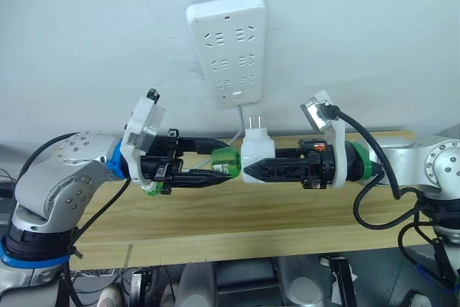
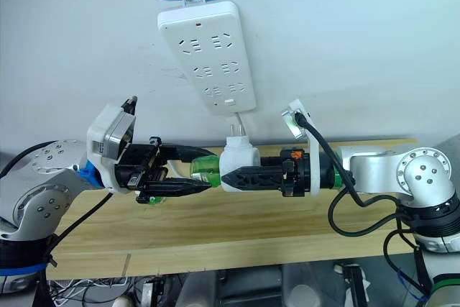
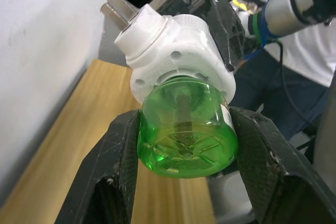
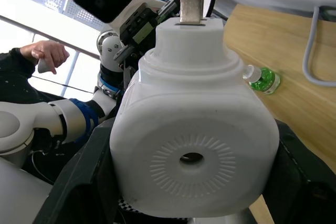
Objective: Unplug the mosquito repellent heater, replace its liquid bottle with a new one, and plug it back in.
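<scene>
Small white rounded plastic heater [image 1: 256,154] unplugged, clamped in right gripper [image 1: 248,172]; left gripper [image 1: 228,165] clamped on green translucent liquid bottle [image 1: 225,161], swap & replug pending.

White mosquito repellent heater [image 1: 256,154], unplugged, prongs up, green liquid bottle [image 1: 224,160] attached sideways.

The white mosquito repellent heater [image 4: 193,145] sits clamped between the right gripper [image 4: 191,182]'s two black fingers, its domed end with the round vent hole facing the camera and a metal prong pointing away. Beyond it lie a small green bottle [image 4: 264,78] on the wooden table [image 4: 294,72], the left gripper [image 4: 144,27], and a person's hand [image 4: 44,53].
</scene>
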Available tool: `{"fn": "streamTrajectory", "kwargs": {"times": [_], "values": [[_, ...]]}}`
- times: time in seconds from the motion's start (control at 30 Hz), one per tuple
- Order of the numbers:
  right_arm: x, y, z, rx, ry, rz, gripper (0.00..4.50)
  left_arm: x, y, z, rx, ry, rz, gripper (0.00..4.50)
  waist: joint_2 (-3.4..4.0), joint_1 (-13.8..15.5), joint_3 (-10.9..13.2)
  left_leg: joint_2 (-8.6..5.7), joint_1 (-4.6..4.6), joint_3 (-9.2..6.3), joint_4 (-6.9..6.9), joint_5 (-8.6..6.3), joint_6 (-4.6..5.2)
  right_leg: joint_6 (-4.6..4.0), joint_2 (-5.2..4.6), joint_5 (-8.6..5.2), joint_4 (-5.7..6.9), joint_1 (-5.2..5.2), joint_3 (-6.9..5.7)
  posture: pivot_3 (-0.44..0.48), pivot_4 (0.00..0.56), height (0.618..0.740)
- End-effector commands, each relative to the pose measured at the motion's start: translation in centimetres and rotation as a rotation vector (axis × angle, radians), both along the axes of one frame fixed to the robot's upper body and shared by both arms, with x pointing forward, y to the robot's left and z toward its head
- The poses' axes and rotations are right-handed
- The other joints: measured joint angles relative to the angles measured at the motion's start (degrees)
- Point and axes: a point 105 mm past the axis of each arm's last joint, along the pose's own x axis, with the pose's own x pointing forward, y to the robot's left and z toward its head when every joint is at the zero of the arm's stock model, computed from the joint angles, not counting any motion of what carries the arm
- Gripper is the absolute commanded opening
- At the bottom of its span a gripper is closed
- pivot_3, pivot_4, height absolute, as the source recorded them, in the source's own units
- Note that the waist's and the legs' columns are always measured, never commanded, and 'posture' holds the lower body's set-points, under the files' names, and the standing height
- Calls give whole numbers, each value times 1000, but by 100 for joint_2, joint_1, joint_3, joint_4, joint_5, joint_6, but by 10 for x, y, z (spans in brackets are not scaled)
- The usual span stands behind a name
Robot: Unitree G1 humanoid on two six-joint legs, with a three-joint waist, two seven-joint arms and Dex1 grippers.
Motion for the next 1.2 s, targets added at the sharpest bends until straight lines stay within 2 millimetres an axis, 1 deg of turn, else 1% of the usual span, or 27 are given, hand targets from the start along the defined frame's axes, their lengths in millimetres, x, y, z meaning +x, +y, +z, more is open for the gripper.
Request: {"fn": "streamTrajectory", "kwargs": {"times": [0.03,0.27,0.33,0.57,0.83,0.97,1.2], "values": [[-2,-2,7,8,-46,-25,3052,-10,-3,11,-17,7,-32,2247,0,1,0,0,0,0,0,0,0,0,0,0,0,0,0,-175,386,740],[-7,-1,8,5,-75,-11,3052,-9,0,13,-50,182,-9,2247,0,1,0,0,0,0,0,0,0,0,0,0,-1,0,0,-177,387,740],[-9,0,9,9,-80,0,3052,-11,1,15,-58,275,-26,2247,0,1,0,0,1,0,0,0,0,0,0,0,-1,0,0,-177,387,740],[-14,1,12,22,-89,23,3052,-19,3,19,-53,479,-92,2247,-1,-3,1,0,2,1,1,0,0,0,0,0,0,-1,1,-185,388,740],[-20,0,7,-7,-78,68,3052,-30,3,17,11,545,-138,2247,0,-3,1,1,4,2,1,1,-1,0,0,0,-1,-2,2,-185,384,740],[-21,-1,7,-23,-82,89,3052,-35,4,12,52,553,-149,2247,0,-2,1,1,4,2,1,1,-1,0,0,0,-1,-2,2,-186,384,740],[-20,-2,8,-28,-86,90,3052,-33,3,12,36,522,-137,2247,-1,1,1,2,4,3,0,1,-1,0,0,0,-2,-2,3,-183,383,740]]}}
